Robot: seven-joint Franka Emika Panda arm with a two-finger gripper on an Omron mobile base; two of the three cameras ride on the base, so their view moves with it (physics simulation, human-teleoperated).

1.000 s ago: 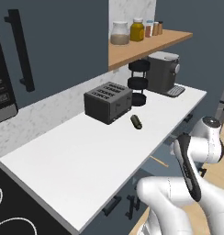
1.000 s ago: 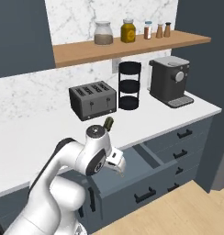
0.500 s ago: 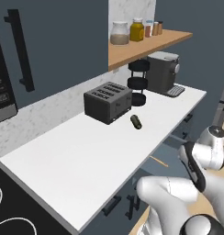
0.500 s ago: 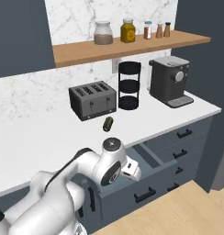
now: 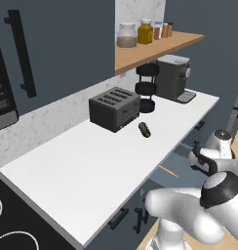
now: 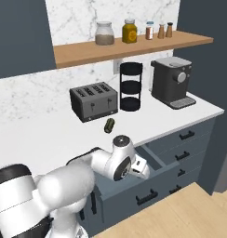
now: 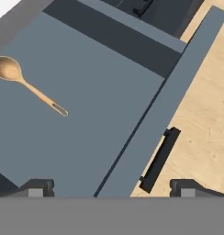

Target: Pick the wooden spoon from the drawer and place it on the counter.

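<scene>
**Arm lowered over the open drawer; spoon not yet grasped**

Over the last second the arm has moved mostly sideways over the open drawer, so that in the right base view the gripper [image 6: 142,168] now hangs low over the drawer's inside, where earlier it sat about as low but further left. The things on the counter have not shifted.

The wooden spoon [image 7: 26,85] lies flat on the floor of the drawer [image 7: 109,96]. In the hand view it sits toward ten o'clock, bowl at the upper left and thin handle running toward four o'clock. Nothing touches it. In the left base view its handle shows as a thin tan sliver [image 5: 168,171] just beyond the counter's front edge. The drawer is pulled well out; its flat front and short black bar handle [image 7: 159,159] lie toward five o'clock in the hand view.

The two dark fingertips [image 7: 36,187] stand far apart at the bottom of the hand view, so the jaws are wide and hold nothing.

The counter [image 6: 41,135] is the white slab above the drawer. On it stand a toaster [image 6: 93,101], a black tiered rack [image 6: 131,86] and a coffee machine [image 6: 172,82], with a small dark olive cylinder [image 6: 109,125] lying in front of the toaster.

As a judgement: the drawer is open and the approach is under way, but the gripper is not yet centred on the spoon. Left to do are lining up over the handle, descending, closing, lifting, and laying the spoon on a bare stretch of counter.
</scene>
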